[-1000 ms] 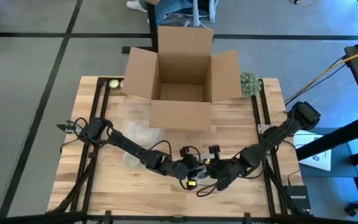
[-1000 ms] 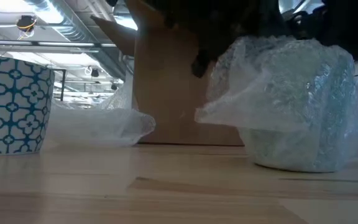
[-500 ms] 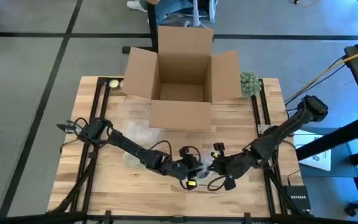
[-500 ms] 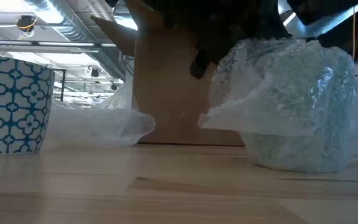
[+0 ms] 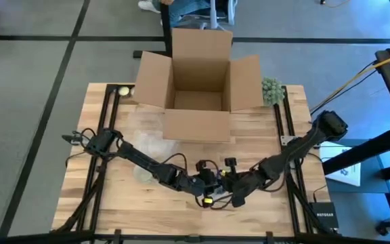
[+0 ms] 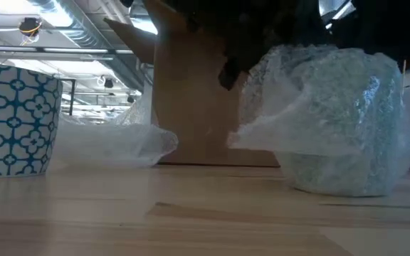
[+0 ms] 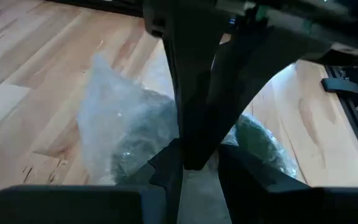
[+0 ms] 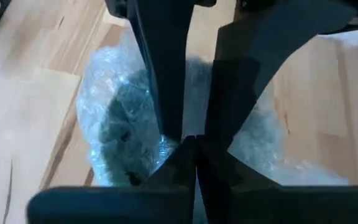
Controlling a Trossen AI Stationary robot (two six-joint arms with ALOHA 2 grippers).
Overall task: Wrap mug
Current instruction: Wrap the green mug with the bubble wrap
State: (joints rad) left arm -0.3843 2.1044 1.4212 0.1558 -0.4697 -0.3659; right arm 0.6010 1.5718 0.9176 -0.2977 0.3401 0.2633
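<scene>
Near the front edge of the wooden tabletop, both arms meet over one bundle: the mug, covered in clear bubble wrap, stands on the wood just in front of the middle. In the low view it looks pale green under the plastic, and a loose flap of the wrap sticks out from its side towards the box.

The left hand comes in from the left side of the tabletop and sits directly over the bundle. In the left wrist view its two dark fingers are close together, and they seem to pinch a piece of the wrap above the mug. The right hand reaches in from the right side and is just beside the left one, also on the bundle. In the right wrist view its fingers are pressed together on the plastic at the top of the wrapped mug.

To the left of the bundle, a second sheet of bubble wrap lies flat on the wood, and a blue-and-white patterned mug stands at the left edge of the low view.

Farther back, an open cardboard box stands at the far side of the tabletop with its flaps spread out. A small green bumpy object lies just beside its right flap, and a small pale round object sits near its left flap at the far left corner.
</scene>
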